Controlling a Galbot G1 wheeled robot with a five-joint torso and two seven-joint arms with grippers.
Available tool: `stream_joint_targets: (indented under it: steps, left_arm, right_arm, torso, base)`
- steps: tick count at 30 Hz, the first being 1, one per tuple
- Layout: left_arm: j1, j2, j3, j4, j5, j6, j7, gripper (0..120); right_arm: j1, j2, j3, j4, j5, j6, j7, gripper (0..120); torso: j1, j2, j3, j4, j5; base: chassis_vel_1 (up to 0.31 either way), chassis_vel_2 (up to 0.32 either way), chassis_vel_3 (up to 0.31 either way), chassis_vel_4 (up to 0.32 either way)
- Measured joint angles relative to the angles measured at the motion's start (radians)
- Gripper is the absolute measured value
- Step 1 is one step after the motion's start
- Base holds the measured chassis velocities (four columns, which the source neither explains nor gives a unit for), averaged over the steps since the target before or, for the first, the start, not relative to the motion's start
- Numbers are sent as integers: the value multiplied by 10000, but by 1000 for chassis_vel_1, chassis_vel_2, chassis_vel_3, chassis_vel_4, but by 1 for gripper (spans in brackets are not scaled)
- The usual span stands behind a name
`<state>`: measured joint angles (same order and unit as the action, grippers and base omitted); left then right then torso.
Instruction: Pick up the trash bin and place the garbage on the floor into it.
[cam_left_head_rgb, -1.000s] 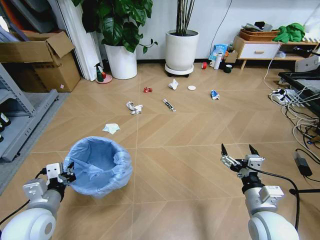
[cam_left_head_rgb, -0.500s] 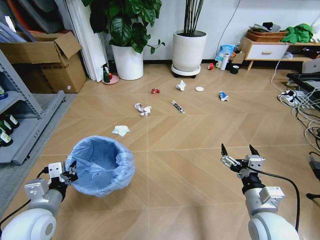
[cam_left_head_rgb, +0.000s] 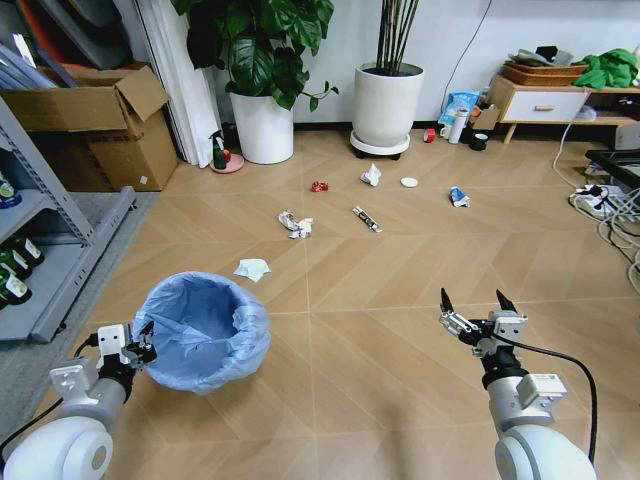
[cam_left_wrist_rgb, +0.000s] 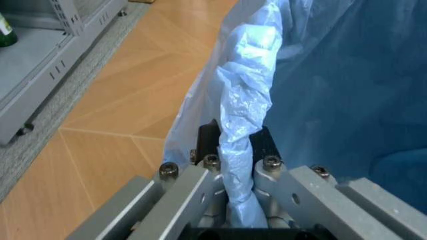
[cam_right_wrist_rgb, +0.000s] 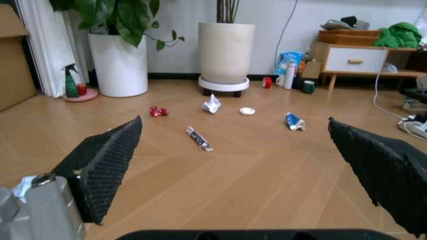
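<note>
The trash bin (cam_left_head_rgb: 200, 331), lined with a crinkly light-blue bag, sits at the lower left of the head view. My left gripper (cam_left_head_rgb: 140, 346) is shut on its near rim; in the left wrist view the gripper (cam_left_wrist_rgb: 239, 146) pinches the bag-covered rim (cam_left_wrist_rgb: 248, 100). My right gripper (cam_left_head_rgb: 472, 308) hangs open above bare floor, with wide-spread fingers (cam_right_wrist_rgb: 107, 170). The garbage lies farther off: a tissue (cam_left_head_rgb: 252, 268), crumpled paper (cam_left_head_rgb: 296, 224), a black-white tube (cam_left_head_rgb: 367, 219), a red wrapper (cam_left_head_rgb: 319, 186), more paper (cam_left_head_rgb: 372, 176), a white disc (cam_left_head_rgb: 408, 183) and a blue-white packet (cam_left_head_rgb: 459, 197).
Two white planters (cam_left_head_rgb: 265, 125) (cam_left_head_rgb: 387, 105) stand at the back wall, with a green spray bottle (cam_left_head_rgb: 218, 152) beside the left one. A cardboard box (cam_left_head_rgb: 90, 120) and a metal shelf (cam_left_head_rgb: 40, 250) are on the left. Cables (cam_left_head_rgb: 610, 205) trail at the right below a low cabinet (cam_left_head_rgb: 545, 100).
The whole head view has shifted, so the camera moved: floor, plants and litter slid right and slightly down. Both arms keep their poses, and the left gripper still holds the bin's rim.
</note>
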<state>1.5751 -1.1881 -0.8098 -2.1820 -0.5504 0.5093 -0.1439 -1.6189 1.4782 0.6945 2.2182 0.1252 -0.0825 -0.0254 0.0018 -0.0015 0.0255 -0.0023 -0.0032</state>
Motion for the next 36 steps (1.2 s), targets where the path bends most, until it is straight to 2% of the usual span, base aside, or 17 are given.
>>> stream_joint_targets:
  steps: [16,36]
  left_arm:
    - [118,-53,25,-84,54,-35,169,0]
    - [190,-91,112,-164,137,-97,272,0]
  right_arm:
    - [-37,54,-49,-46,-76,43,-135,100]
    - [-89,80,-109,-30,-140,64,-138,100]
  torso:
    - [0,1,0,1,-1]
    - [0,0,0,0,-2]
  base:
    - [-71,155,67,-157]
    - [-68,210,65,-206]
